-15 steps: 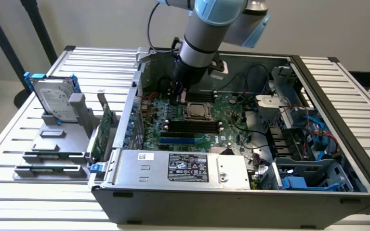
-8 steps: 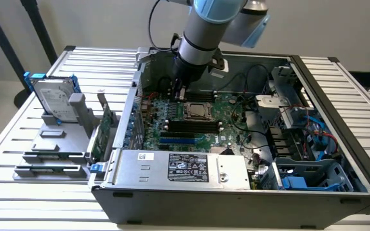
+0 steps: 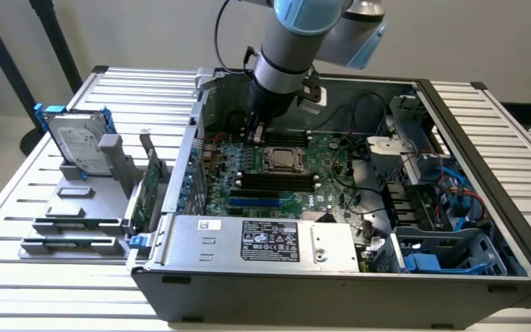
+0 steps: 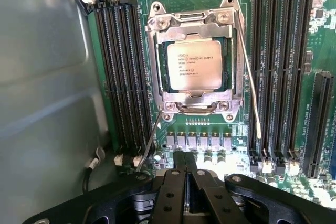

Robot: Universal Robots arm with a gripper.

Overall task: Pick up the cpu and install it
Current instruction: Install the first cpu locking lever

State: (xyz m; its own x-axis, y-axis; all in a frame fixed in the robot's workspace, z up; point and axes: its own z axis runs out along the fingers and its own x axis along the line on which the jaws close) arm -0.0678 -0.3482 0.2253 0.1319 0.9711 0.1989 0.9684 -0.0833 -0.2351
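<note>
A ribbed white metal tabletop (image 3: pixel 25 207) carries an open computer case (image 3: pixel 339 290) lying on its side, with a pale wall (image 3: pixel 136 34) behind it. On the exterior view's left, a hard drive (image 3: pixel 77 142) with blue rails stands upright in a grey holder. Inside the case the green motherboard (image 3: pixel 319 155) faces up. The cpu (image 3: pixel 282 158) (image 4: pixel 194 65) sits in the socket at the board's middle — flat, silver top up, held within the metal socket frame (image 4: pixel 157 61), between banks of black memory slots (image 4: pixel 123 72). The end effector (image 3: pixel 257 133) (image 4: pixel 185 161) hangs just beside the socket, near the cpu but apart from it, its fingers pressed together with nothing between them. The arm (image 3: pixel 289 48) is cut off at the top of the exterior view, and the dark fingertips are hard to pick out against the case's shadowed interior — the case wall (image 4: pixel 47 77) beside the wrist camera is a grey blur.
</note>
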